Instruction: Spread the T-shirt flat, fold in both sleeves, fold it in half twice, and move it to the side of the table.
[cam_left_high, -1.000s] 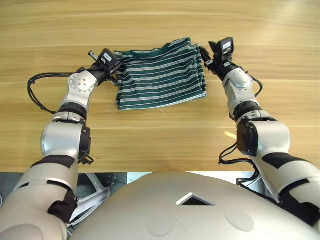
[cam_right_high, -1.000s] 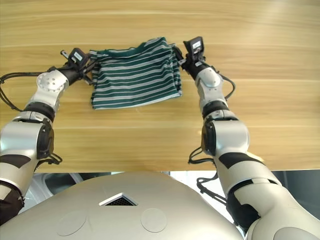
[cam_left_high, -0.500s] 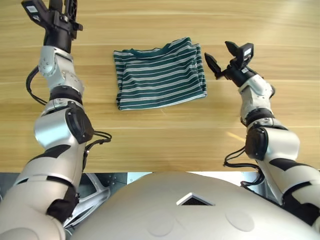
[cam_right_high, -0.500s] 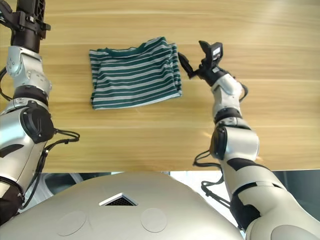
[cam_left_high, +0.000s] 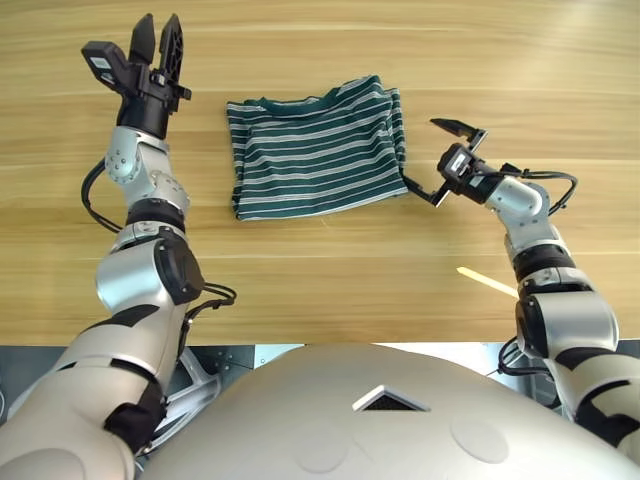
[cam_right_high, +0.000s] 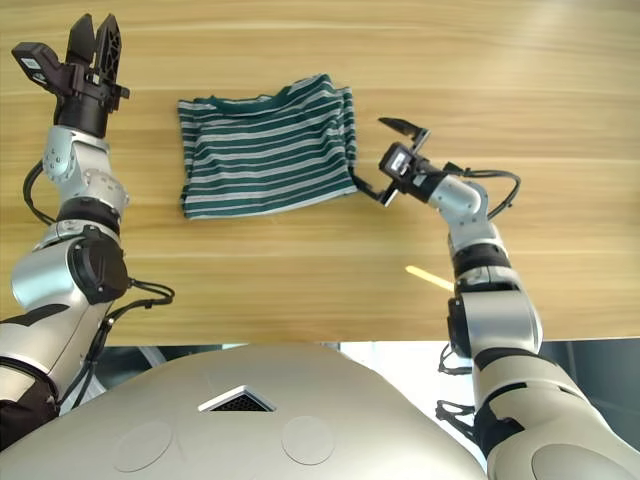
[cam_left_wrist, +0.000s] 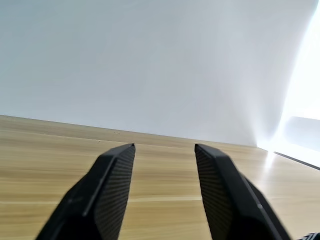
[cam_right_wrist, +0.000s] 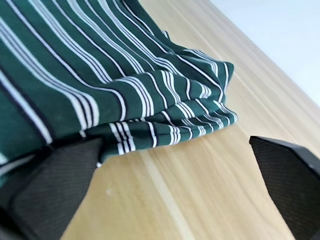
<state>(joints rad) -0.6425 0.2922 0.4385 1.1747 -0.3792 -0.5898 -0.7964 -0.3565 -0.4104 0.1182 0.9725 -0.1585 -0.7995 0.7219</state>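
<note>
The green-and-white striped T-shirt (cam_left_high: 318, 148) lies folded into a compact rectangle on the wooden table (cam_left_high: 320, 260), collar edge at the far side. My left gripper (cam_left_high: 157, 38) is raised well to the shirt's left, fingers pointing level toward the table's far side and open, holding nothing; in the left wrist view the left gripper (cam_left_wrist: 164, 147) has bare table between its fingers. My right gripper (cam_left_high: 438, 158) is wide open just right of the shirt's near right corner, its lower finger (cam_left_high: 420, 189) close to the hem. The right wrist view shows the shirt's layered edge (cam_right_wrist: 150, 100) right ahead of the open right gripper (cam_right_wrist: 174, 145).
Bare wood surrounds the shirt on every side, with wide room to the far left and far right. A pale wall (cam_left_wrist: 160, 60) rises beyond the table's far edge. The near table edge (cam_left_high: 320, 343) runs just in front of the arms.
Both grippers let go of the shirt's far corners. The left arm swung up and away to the left; the right gripper opened wide and dropped to the shirt's near right corner. The shirt stayed put.
</note>
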